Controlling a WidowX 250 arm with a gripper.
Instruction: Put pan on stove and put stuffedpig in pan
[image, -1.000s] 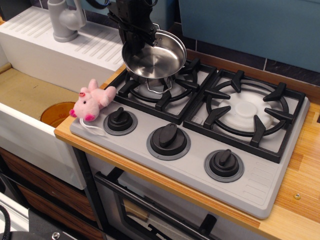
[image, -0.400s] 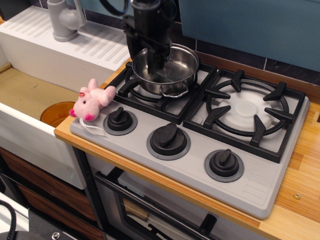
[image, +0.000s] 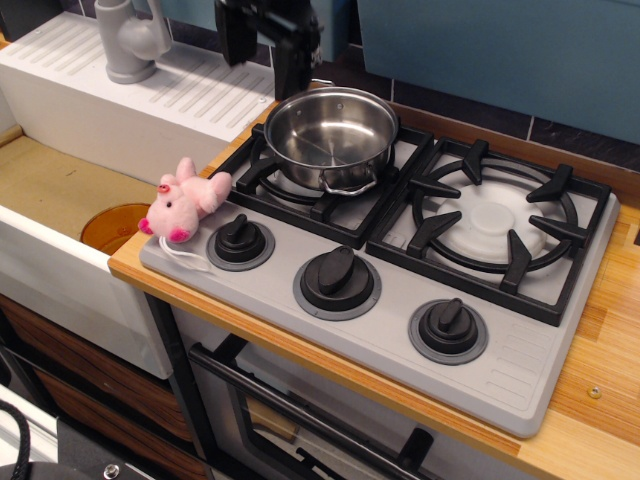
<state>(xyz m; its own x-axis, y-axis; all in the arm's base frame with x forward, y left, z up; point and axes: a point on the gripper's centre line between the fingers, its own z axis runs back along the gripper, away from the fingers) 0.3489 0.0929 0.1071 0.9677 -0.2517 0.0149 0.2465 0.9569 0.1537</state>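
Observation:
The shiny steel pan (image: 330, 137) stands upright on the left burner grate of the grey stove (image: 510, 350). The pan is empty. The pale pink stuffedpig (image: 185, 200) lies on the stove's front left corner beside the left knob (image: 240, 241), its white string tag trailing toward the counter edge. My black gripper (image: 262, 58) hangs above and behind the pan's left rim, clear of it. Its jaws stand apart and hold nothing. Its upper part is cut off by the frame's top edge.
The right burner (image: 492, 217) is bare. A white sink (image: 60, 190) with a grey faucet (image: 128, 40) and an orange bowl lies left of the wooden counter (image: 610, 400). A blue wall panel stands behind the stove.
The pan went from tilted and lifted in my gripper to standing flat on the left burner. My gripper let go of it and rose up and to the left.

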